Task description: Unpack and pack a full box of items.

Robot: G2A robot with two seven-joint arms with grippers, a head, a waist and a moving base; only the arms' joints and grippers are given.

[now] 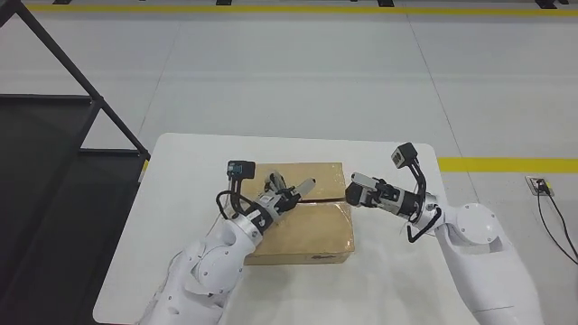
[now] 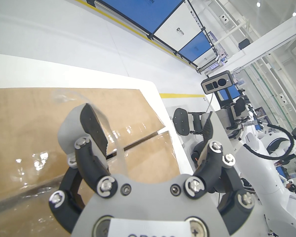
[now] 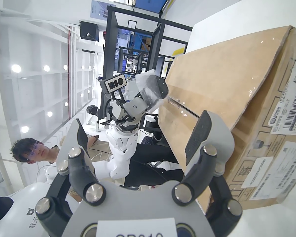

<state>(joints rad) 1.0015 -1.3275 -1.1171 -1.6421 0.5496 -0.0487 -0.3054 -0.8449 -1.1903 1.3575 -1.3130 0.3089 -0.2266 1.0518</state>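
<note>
A closed cardboard box (image 1: 307, 230) lies on the white table (image 1: 181, 217), its top flaps meeting at a seam (image 2: 140, 140) under glossy clear tape. My left gripper (image 1: 291, 185) hovers open above the seam near the box's far half. A loose strip of clear tape (image 2: 113, 134) clings to one of its fingers (image 2: 92, 127) and runs down toward the box (image 2: 27, 124). My right gripper (image 1: 354, 190) stands open at the box's right end, level with the seam; one of its fingers (image 3: 199, 134) is close to the box's (image 3: 212, 80) end edge. The left gripper (image 3: 150, 87) shows beyond it, tape on its finger.
A black metal frame (image 1: 54, 144) stands left of the table. Paper labels (image 3: 286, 109) cover the box's end face. Bare tabletop lies left of and behind the box. A yellow floor line (image 1: 506, 164) runs beyond the table's right side.
</note>
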